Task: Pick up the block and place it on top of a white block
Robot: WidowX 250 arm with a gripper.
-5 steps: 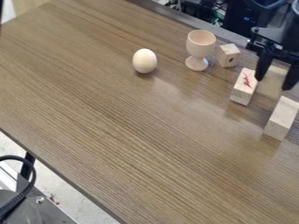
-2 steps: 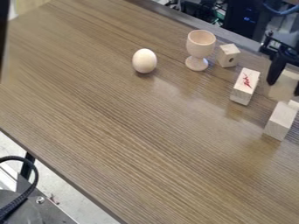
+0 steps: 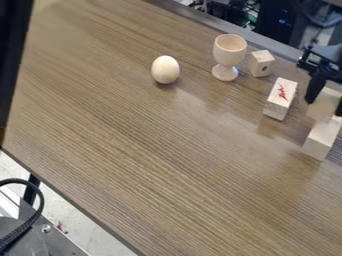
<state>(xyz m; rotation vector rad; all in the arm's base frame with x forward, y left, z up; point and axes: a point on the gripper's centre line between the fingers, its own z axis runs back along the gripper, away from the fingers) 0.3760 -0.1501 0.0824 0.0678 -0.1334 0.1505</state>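
At the right edge, my gripper points down, shut on a pale wooden block that sits between its fingers. Just below and partly behind this held block is a white block lying on the table. The held block overlaps its far end in the view; I cannot tell whether the two touch. The gripper's right finger is partly cut off by the view's edge.
Left of the gripper lies a block with red marks. Beyond it are a small block with a hole and a wooden cup. An egg is farther left. A black shape covers the upper left edge.
The gripper and the block in it have moved right and toward the near side, to the white block at the right edge. The black shape at the left has grown wider in view.
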